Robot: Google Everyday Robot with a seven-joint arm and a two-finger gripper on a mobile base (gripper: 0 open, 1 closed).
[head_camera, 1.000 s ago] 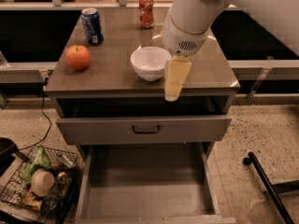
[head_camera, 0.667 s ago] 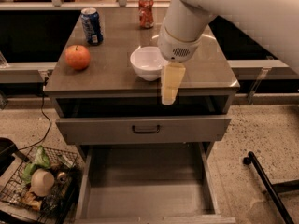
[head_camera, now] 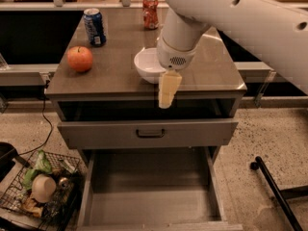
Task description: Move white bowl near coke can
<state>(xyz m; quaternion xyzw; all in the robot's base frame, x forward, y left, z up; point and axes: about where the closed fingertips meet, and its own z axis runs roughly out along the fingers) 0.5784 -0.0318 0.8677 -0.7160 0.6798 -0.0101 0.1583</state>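
Note:
The white bowl [head_camera: 148, 65] sits on the brown cabinet top [head_camera: 115, 78], near its front middle. My arm's wrist covers the bowl's right part. My gripper [head_camera: 166, 93] hangs down just in front of and right of the bowl, with cream fingers [head_camera: 167, 88] pointing at the cabinet's front edge. The coke can [head_camera: 150, 12] stands upright at the back of the top, well behind the bowl.
A blue can [head_camera: 94, 27] stands at the back left and a red apple [head_camera: 80, 58] at the left. The bottom drawer [head_camera: 149, 196] is pulled out. A wire basket [head_camera: 38, 189] of clutter sits on the floor at left. A black leg [head_camera: 274, 191] lies at right.
My arm and gripper have shifted left across the cabinet front, coming over the bowl's right edge. The bowl, cans and apple have not moved.

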